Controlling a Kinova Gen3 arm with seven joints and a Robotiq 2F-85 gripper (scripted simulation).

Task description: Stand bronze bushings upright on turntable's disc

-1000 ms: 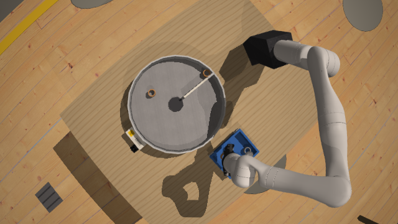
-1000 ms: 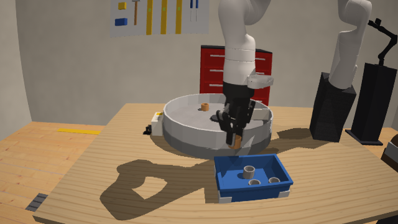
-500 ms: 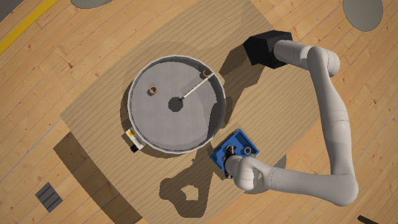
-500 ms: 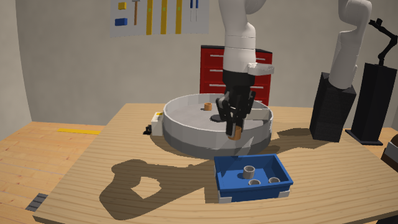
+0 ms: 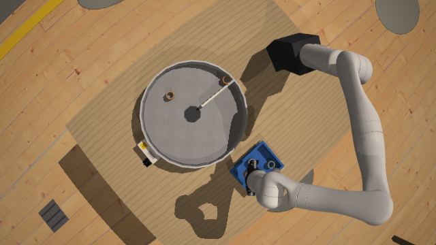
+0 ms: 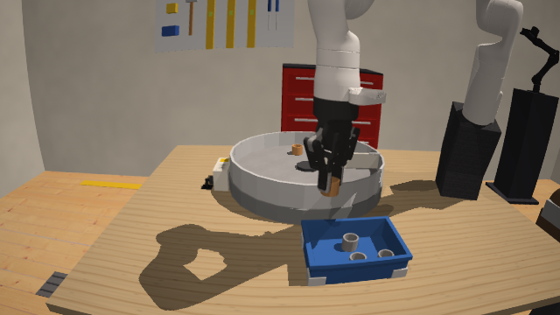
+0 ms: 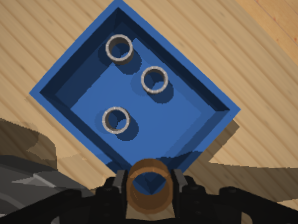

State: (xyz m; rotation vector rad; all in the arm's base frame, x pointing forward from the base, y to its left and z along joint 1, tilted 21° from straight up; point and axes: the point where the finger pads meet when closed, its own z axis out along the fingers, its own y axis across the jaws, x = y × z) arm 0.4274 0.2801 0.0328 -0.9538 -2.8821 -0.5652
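Note:
My gripper (image 6: 331,185) is shut on a bronze bushing (image 6: 332,187) and holds it upright, well above the blue crate (image 6: 355,250). The held bushing also shows in the wrist view (image 7: 150,185), over the crate's near edge (image 7: 136,103). Three steel bushings (image 7: 154,79) stand in the crate. The grey turntable (image 5: 193,113) has a dark hub (image 5: 192,113) at its middle. Two bronze bushings stand on its disc, one at the left (image 5: 169,95) and one by the far rim (image 5: 226,79).
A white bar (image 5: 215,95) runs from the hub to the rim. A small control box (image 5: 147,154) sits at the turntable's side. The arm's black base (image 5: 293,52) stands at the back right. A black pedestal (image 6: 522,144) stands to the right.

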